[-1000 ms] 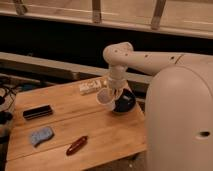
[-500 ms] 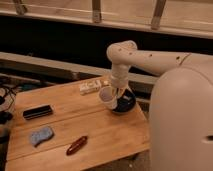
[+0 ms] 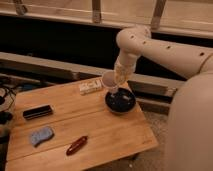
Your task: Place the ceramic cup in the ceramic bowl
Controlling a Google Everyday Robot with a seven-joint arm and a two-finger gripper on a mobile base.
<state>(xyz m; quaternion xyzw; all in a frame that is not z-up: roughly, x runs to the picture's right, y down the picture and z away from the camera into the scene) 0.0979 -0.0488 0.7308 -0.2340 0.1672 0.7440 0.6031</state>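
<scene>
The ceramic cup [image 3: 109, 80], small and whitish-grey, hangs tilted in my gripper [image 3: 116, 80], just above the left rim of the ceramic bowl [image 3: 120, 102]. The bowl is round, shallow and black and stands at the right back part of the wooden table [image 3: 75, 125]. My white arm comes in from the upper right and bends down to the cup. The gripper is shut on the cup, with the cup's rim turned toward the left.
A small pale box [image 3: 90, 87] lies at the table's back edge, left of the bowl. A black flat object [image 3: 37, 112], a blue sponge [image 3: 40, 135] and a reddish-brown oblong object [image 3: 77, 145] lie on the left and front. My white body fills the right side.
My gripper has carried the cup to the right, from left of the bowl to over the bowl's left rim. Nothing on the table has moved.
</scene>
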